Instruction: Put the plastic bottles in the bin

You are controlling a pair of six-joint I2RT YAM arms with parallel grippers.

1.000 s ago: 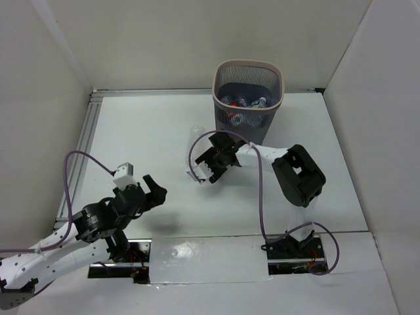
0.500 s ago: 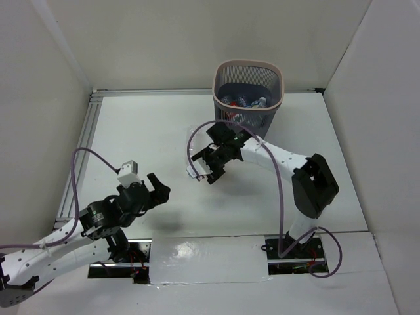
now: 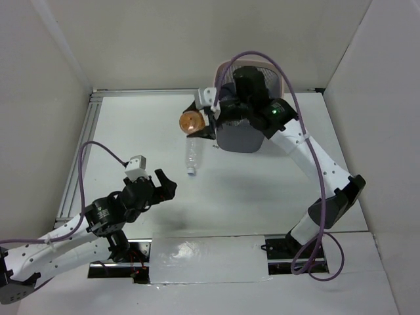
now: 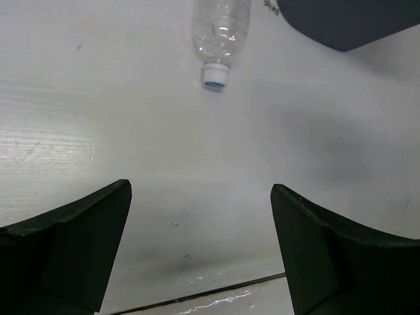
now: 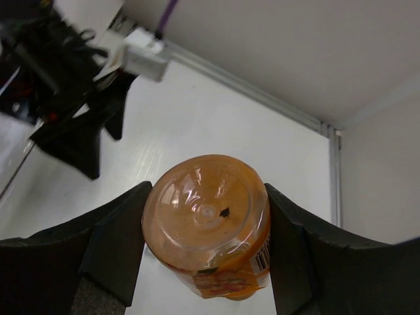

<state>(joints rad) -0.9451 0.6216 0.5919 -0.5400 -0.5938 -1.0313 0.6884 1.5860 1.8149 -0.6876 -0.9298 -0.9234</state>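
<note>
Up at the left side of the bin (image 3: 240,140), the orange bottle (image 5: 207,226) is held off the table, its base toward the wrist camera. It is clamped between the two dark fingers (image 5: 111,249) of the right gripper (image 3: 198,121), which press on either side of its body. From above, the bottle sits just outside the pale rim (image 3: 225,65), not yet over the opening. The right arm (image 3: 308,151) crosses over the bin and hides most of its mouth, so what lies inside cannot be told.

The step in hand, as I judge it, is the carry and drop. The bottle needs to travel rightward until all of it is over the opening before the fingers part. Letting go where it hangs now would likely send it down the outer wall onto the table (image 3: 131,125). A smooth round body may slip in the grip, so a steady swing and a low release seem wise. Dropped onto the rim, it could bounce out.

One clear bottle (image 3: 191,153) lies on its side on the table near the bin's lower left, its cap (image 4: 214,75) pointing toward the left gripper (image 3: 163,186). That gripper hovers above the table with its fingers spread wide and nothing between them, well placed to take this bottle, which lies apart from the bin wall with room around its body
</note>
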